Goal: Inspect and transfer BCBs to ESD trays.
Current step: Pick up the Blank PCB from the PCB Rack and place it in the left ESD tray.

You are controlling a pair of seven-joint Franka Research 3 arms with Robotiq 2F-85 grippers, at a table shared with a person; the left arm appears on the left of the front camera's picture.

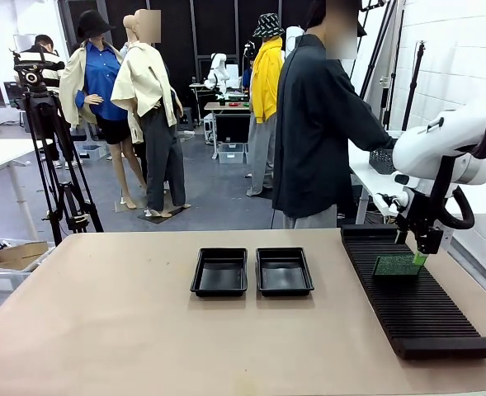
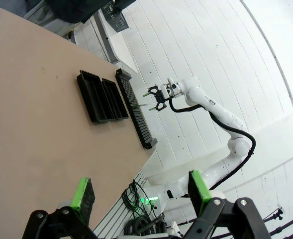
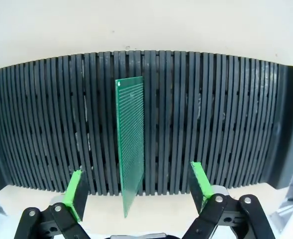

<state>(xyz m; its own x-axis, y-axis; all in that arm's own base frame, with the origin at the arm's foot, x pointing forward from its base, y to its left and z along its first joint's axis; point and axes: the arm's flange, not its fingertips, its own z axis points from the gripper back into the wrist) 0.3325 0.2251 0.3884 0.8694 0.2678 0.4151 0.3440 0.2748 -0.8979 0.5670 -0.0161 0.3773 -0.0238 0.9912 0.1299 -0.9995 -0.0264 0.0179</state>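
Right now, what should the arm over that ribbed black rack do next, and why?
Probably close the right gripper on the BCB: the green board stands upright in a slot of the rack, between the open jaws, not yet gripped.

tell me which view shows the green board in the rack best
The right wrist view: the BCB stands on edge in the slotted rack, inside the open right gripper, its hole grid plain. The front view shows it small under that gripper; in the left wrist view it is too far to make out.
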